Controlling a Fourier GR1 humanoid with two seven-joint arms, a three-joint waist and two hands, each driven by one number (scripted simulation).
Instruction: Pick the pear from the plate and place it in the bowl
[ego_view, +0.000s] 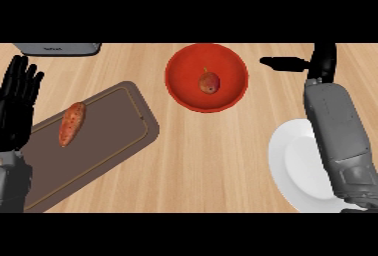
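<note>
Pear (209, 82) lay inside the red bowl (181, 92), apart from both hands. Right hand (322, 61) hovered just right of the bowl, holding nothing; finger spread could not be told. Its forearm crossed the white plate (291, 160). Left hand (18, 102) rested open at the left edge, fingers up, beside a board (111, 135) carrying a sweet potato (71, 123). Grey appliance (59, 48) sat top left on the desk (214, 165).

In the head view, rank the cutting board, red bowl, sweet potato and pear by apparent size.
1. Cutting board, clearly largest.
2. Red bowl.
3. Sweet potato, lying on the board.
4. Pear, inside the bowl, smallest.
</note>
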